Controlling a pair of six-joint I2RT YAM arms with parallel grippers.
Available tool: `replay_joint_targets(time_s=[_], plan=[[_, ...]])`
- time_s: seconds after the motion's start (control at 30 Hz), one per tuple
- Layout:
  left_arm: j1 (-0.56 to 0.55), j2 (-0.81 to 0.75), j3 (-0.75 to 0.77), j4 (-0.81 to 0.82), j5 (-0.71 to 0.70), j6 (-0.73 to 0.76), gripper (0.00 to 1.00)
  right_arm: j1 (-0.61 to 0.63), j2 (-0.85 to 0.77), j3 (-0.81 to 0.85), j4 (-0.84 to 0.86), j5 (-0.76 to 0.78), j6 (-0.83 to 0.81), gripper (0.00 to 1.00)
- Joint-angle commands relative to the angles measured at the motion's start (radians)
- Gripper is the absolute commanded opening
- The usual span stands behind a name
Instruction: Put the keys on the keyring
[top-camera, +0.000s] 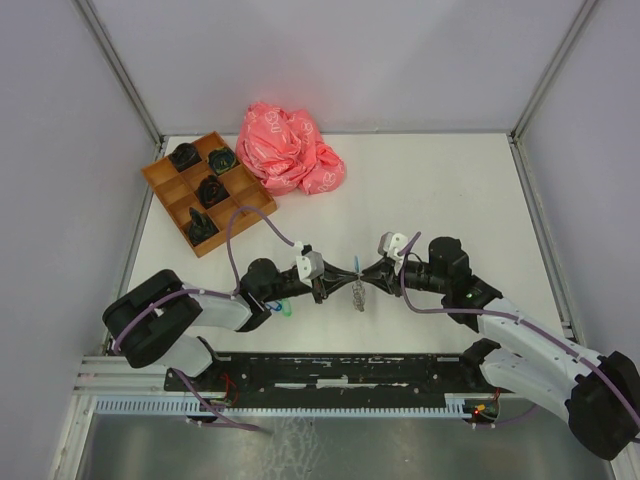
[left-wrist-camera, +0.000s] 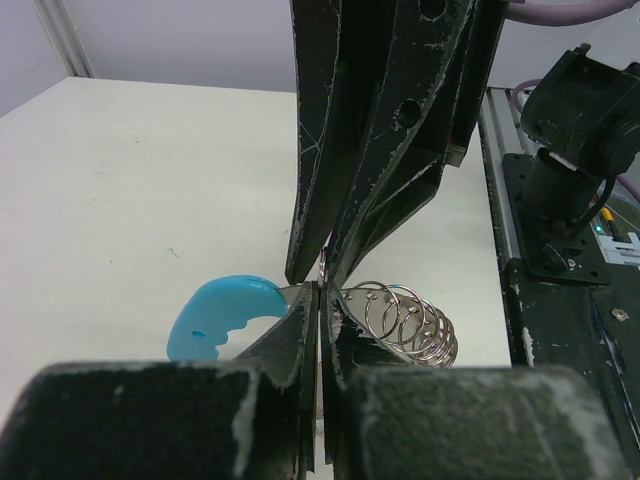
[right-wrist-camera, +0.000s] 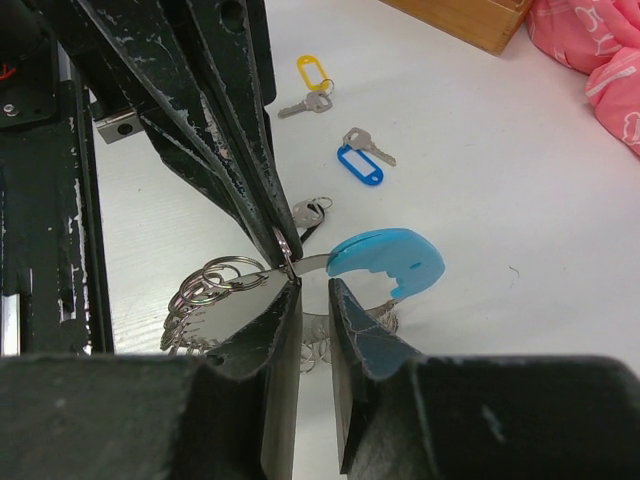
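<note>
No legible text, number or brand in any view.
- Pink bag, 11 o'clock on table: pale round printed marks, too small to read.
- Yellow key tag, blue key tag: label inserts too small to read.

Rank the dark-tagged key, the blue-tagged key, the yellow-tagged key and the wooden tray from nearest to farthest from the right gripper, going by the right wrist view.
1. Dark-tagged key, just beyond the right gripper.
2. Blue-tagged key, farther out, slightly right.
3. Yellow-tagged key, farther still, straight ahead.
4. Wooden tray, far top right.
</note>
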Motion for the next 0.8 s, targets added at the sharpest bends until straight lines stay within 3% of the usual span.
replay_joint_targets(time_s=[0.0,0.5,0.77], plan=[[0.002,-0.002,0.014,0.082,0.017,-0.032,0.03,0.004,-0.007,0.044,0.034,-0.078,-0.02,0.24],[0.002,-0.008,0.013,0.073,0.023,-0.027,0.03,0.004,-0.01,0.069,0.003,-0.114,-0.038,0.19],[0.001,-0.017,0.023,0.017,0.066,0.002,0.04,0.003,0.01,0.127,-0.117,-0.095,-0.077,0.01]])
